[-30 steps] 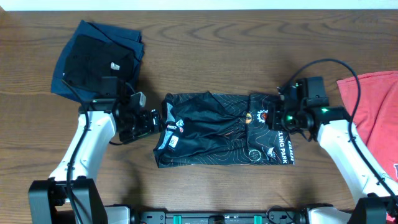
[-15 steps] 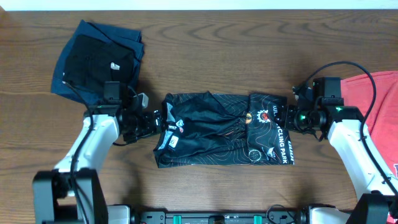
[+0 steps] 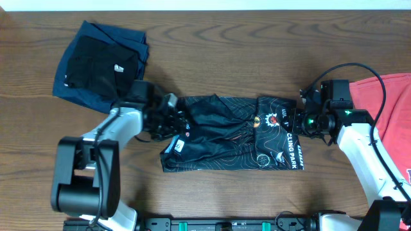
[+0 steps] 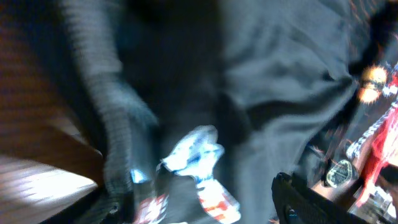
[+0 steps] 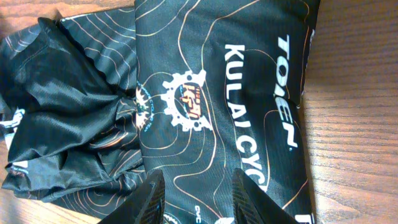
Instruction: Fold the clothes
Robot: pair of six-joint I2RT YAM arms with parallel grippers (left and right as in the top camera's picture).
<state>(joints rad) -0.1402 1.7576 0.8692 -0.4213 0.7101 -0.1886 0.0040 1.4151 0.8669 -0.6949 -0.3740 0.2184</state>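
The black jersey with orange-white contour lines and white lettering lies folded into a flat band at the table's middle. My left gripper is over its left end. The blurred left wrist view is filled with jersey cloth, and the left gripper has its jaws wide apart above that cloth, gripping nothing I can see. My right gripper sits at the jersey's right end. In the right wrist view the right gripper is open just above the lettered panel, with nothing held.
A folded navy and black pile lies at the back left, close behind the left arm. A red T-shirt lies at the right edge beside the right arm. Bare wood table lies behind and in front of the jersey.
The left gripper has moved right from beside the jersey onto its left end. The right gripper has opened and drawn back a little to the right. The jersey lies as before.
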